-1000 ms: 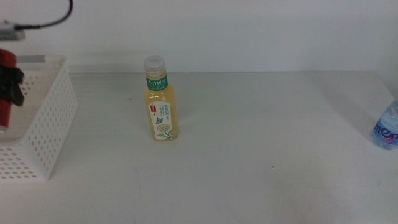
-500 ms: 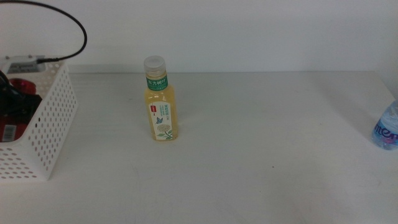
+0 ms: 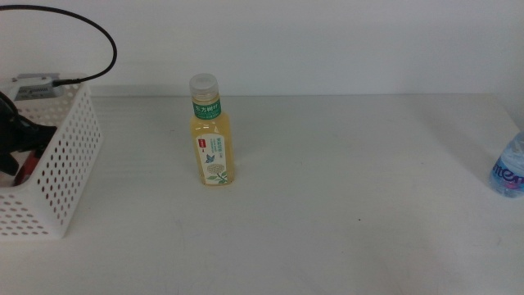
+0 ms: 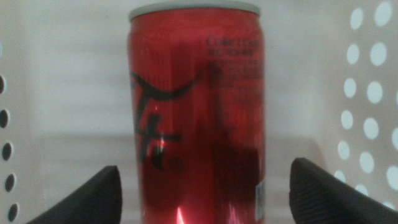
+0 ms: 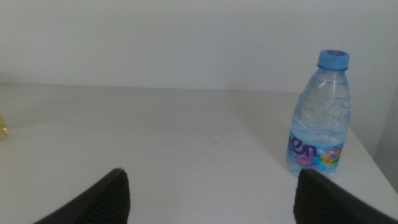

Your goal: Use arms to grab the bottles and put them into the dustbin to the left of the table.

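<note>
My left claw (image 4: 199, 186) now sits down inside the dustbin (image 3: 70, 164), jaws spread wide off the red can (image 4: 196, 112); can's delivered, tea bottle (image 3: 211, 135) next.

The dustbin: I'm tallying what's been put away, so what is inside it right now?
Inside the dustbin is the red can, with the left gripper reaching in, jaws open on either side of it. The dustbin's floor and anything beneath the can are hidden.
</note>
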Robot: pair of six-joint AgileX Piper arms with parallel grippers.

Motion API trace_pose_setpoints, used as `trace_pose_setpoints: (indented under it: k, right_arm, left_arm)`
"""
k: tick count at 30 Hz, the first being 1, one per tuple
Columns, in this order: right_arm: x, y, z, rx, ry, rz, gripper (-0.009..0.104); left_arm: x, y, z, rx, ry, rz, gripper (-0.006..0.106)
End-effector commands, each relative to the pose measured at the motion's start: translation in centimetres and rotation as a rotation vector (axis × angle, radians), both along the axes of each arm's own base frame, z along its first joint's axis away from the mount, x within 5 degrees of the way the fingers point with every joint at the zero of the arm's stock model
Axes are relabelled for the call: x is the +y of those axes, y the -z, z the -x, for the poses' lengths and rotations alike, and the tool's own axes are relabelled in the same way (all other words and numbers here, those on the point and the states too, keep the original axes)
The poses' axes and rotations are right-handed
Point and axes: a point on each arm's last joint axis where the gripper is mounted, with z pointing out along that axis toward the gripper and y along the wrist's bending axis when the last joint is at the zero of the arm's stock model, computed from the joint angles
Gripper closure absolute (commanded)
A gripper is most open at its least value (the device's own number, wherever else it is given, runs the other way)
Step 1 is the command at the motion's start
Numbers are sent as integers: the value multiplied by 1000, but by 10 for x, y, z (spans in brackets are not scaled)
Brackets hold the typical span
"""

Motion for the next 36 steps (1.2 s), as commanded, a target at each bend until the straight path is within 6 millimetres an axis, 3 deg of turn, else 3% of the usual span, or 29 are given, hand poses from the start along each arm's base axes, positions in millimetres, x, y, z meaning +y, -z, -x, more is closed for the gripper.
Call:
trace_pose_setpoints:
  k: [1,7,12,18,23,30,36]
  right_arm:
    - [-1,-11,2,-113,8,8,21]
    - [-1,-11,2,-113,8,8,21]
    - [-1,-11,2,-113,8,8,21]
    - [-1,-11,2,-113,8,8,21]
    - [-1,-11,2,-113,8,8,21]
    - [-1,-11,2,-113,8,8,21]
    - [-1,-11,2,-113,8,8,21]
  left_arm:
    - [-2,-37,1,-97,-5,-8,10]
    - [-5,-50,7,-104,-32,12,10]
    - [-21,-96,17,-224,-21,-26,10]
    - [-59,-158,46,-449,12,-93,10]
    - [-100,-185,84,-617,77,-107,10]
    - [-138,-195,143,-780,178,-76,10]
    - [-161,-180,183,-907,262,-32,10]
